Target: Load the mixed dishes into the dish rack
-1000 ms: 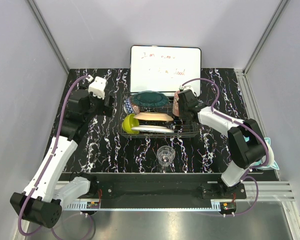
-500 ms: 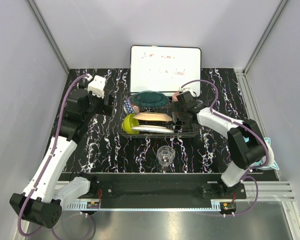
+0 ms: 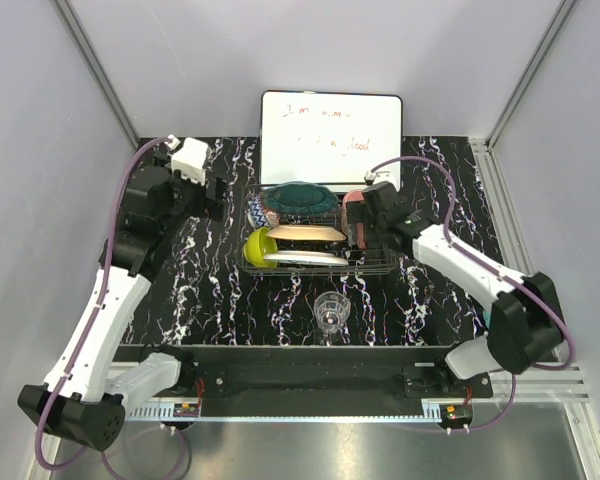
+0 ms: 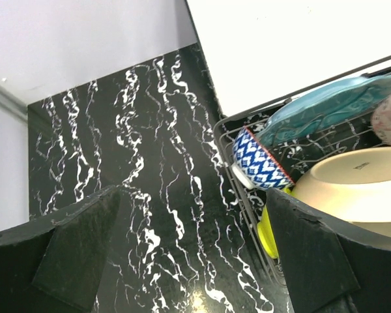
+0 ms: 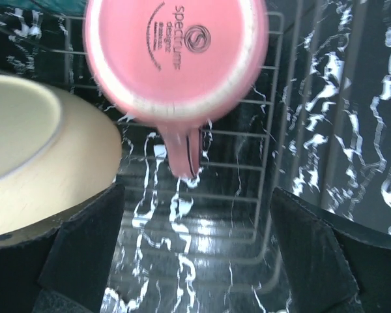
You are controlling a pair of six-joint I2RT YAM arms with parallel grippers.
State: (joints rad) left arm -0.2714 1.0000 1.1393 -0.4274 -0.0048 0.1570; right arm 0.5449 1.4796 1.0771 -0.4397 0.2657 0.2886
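Observation:
The dish rack (image 3: 320, 268) holds a teal plate (image 3: 300, 196), a peach plate (image 3: 305, 233), a white plate (image 3: 305, 257), a lime-green bowl (image 3: 258, 245), a patterned bowl (image 3: 263, 211) and a pink mug (image 3: 355, 212). My right gripper (image 3: 361, 232) is open just in front of the mug. In the right wrist view the mug (image 5: 176, 52) lies base toward the camera, handle down, free of the right gripper (image 5: 199, 248). My left gripper (image 3: 220, 195) is open over the table left of the rack. A clear glass (image 3: 330, 310) stands on the table in front of the rack.
A handwritten whiteboard (image 3: 330, 125) leans against the back wall behind the rack. The left wrist view shows the rack's left rim (image 4: 238, 189) with the blue-and-white patterned bowl (image 4: 264, 163) and the lime-green bowl (image 4: 268, 231) just beyond my right finger. Grey walls close in both sides.
My right gripper has opened and let go of the pink mug, which now rests in the rack's right end; its elbow swung right. The left arm shifted slightly up and left.

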